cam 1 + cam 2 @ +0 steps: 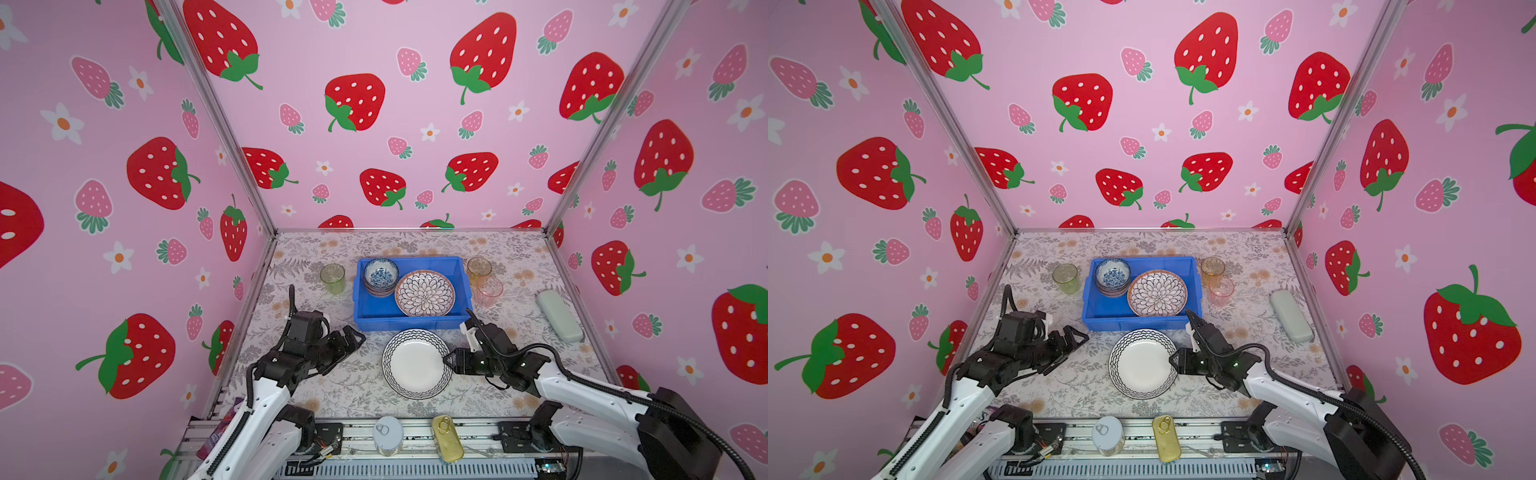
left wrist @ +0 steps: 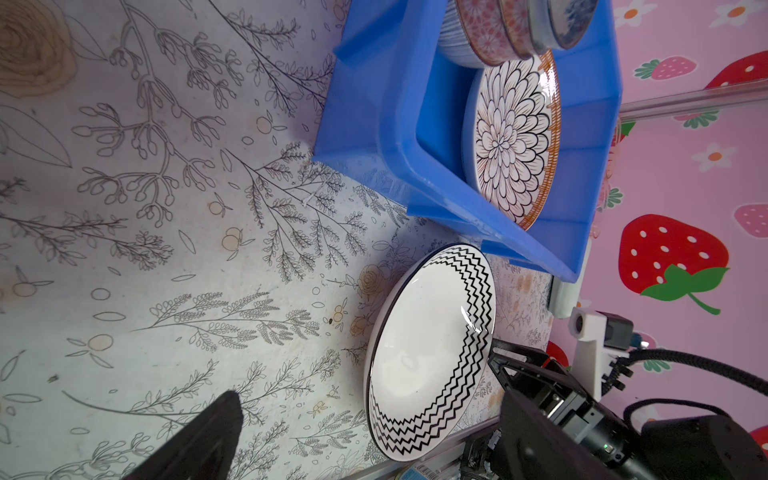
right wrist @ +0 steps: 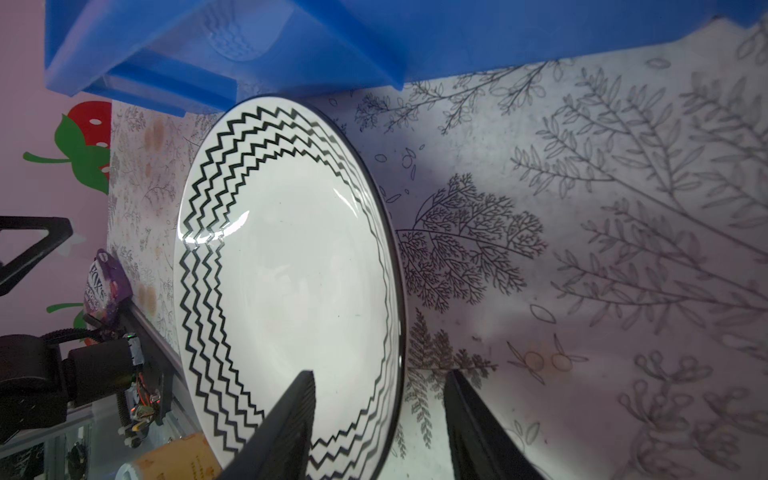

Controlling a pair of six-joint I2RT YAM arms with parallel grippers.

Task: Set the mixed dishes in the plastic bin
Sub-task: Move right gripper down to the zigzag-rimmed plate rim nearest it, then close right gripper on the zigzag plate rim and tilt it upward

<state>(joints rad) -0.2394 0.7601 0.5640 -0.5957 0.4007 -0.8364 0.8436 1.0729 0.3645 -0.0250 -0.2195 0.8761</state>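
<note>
1. The white round ceramic plate with a black zigzag rim [image 1: 417,363] is laid flat on the floral-printed table [image 1: 316,395]; it is set just in front of the bright-blue rectangular plastic bin [image 1: 409,322], outside it.
2. The plate's right edge is straddled by the right gripper [image 3: 380,374]; one finger [image 3: 291,415] is seen over the plate's inside, the other beyond the rim; the jaws are held partly apart, a gap is left on each side, and nothing is pinched.
3. The left gripper [image 1: 348,351] is spread wide and held empty to the left of the plate, apart from it.
4. Inside the bin, a petal-patterned round plate [image 1: 424,293] is placed at the right; a stack of small patterned bowls [image 1: 380,274], topped by a blue-and-white one, is placed at the back left.
5. A translucent green tumbler [image 1: 332,278] is stood upright left of the bin; amber [image 1: 479,268] and pink [image 1: 489,291] tumblers are stood close together at its right.
6. A silver round tin [image 1: 387,434] and a gold oval tin [image 1: 446,438] are seen at the near edge.
</note>
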